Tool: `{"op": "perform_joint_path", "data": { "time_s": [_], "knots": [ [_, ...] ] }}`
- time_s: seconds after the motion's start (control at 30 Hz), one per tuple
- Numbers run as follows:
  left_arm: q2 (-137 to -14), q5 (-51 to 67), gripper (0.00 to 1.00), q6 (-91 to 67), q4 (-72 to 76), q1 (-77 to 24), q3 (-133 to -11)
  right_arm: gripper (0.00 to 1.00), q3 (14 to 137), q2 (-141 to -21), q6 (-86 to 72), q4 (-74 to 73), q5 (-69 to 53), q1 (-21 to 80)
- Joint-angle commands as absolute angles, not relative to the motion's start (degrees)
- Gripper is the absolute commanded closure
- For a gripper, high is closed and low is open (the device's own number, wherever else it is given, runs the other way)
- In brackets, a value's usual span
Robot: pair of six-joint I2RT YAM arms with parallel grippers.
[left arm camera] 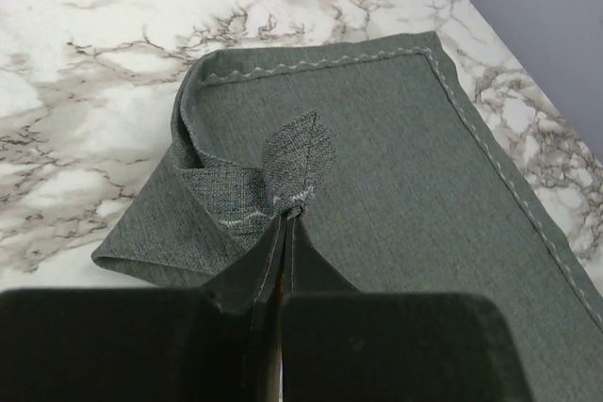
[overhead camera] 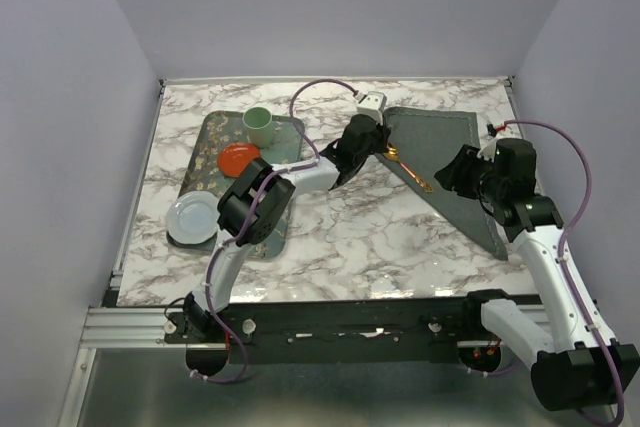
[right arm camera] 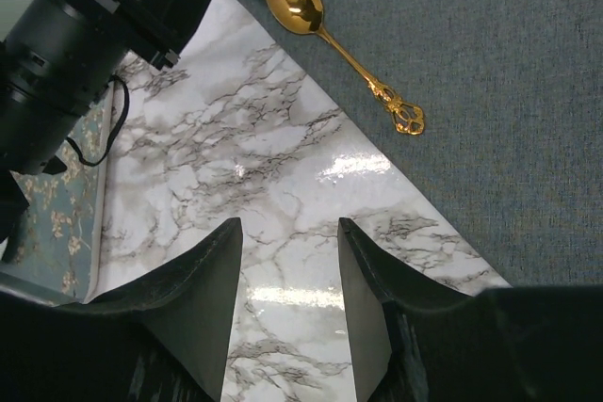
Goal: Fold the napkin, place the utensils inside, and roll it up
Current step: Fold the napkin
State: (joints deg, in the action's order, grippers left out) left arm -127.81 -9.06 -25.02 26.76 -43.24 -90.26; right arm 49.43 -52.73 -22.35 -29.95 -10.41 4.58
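My left jaws are almost closed and pinch a raised corner of the napkin (left arm camera: 396, 167), which lies at the far right of the desk (right arm camera: 254, 157), folded to a triangle. 1 gold spoon (right arm camera: 339, 49) lies on the cloth, near the diagonal edge. My right jaws stand about half open over the bare desk and hold nothing. I judge the fold is done and the spoon is placed; the rolling is only at its start

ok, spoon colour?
Shiny gold spoon with an ornate handle end; clearest in the right wrist view.
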Motion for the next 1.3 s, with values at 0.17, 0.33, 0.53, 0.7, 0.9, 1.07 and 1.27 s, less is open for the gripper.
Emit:
{"op": "perform_joint_path", "data": {
  "time_s": [0.17,0.33,0.53,0.7,0.9,1.07,1.27],
  "knots": [
    [-123.40,-7.21,0.91,-18.55,26.28,-47.46,-88.59,0.46,47.55,-50.19,-22.24,-31.64,-11.51,3.69],
    [-123.49,-7.38,0.90,-18.02,25.05,-48.69,-88.95,0.47,47.46,-49.31,-22.94,-32.43,-10.11,3.08],
    [-123.75,-7.82,0.89,-15.65,23.73,-50.97,-89.38,0.47,47.73,-49.57,-23.38,-32.61,-9.93,2.81],
    [-123.66,-8.44,0.89,-13.89,23.29,-52.12,-89.56,0.47,47.20,-49.92,-23.99,-32.61,-10.55,2.64],
    [-124.19,-8.35,0.89,-12.66,22.41,-53.17,-89.91,0.47,47.20,-49.83,-23.91,-32.61,-10.37,2.55],
    [-124.54,-7.91,0.87,-13.79,20.92,-53.44,-90.00,0.47,47.37,-49.92,-23.91,-32.61,-10.46,2.37],
    [-126.03,-6.77,0.86,-15.99,19.34,-54.23,-90.79,0.47,47.29,-50.10,-23.91,-32.61,-10.72,2.02]
  ]
}}
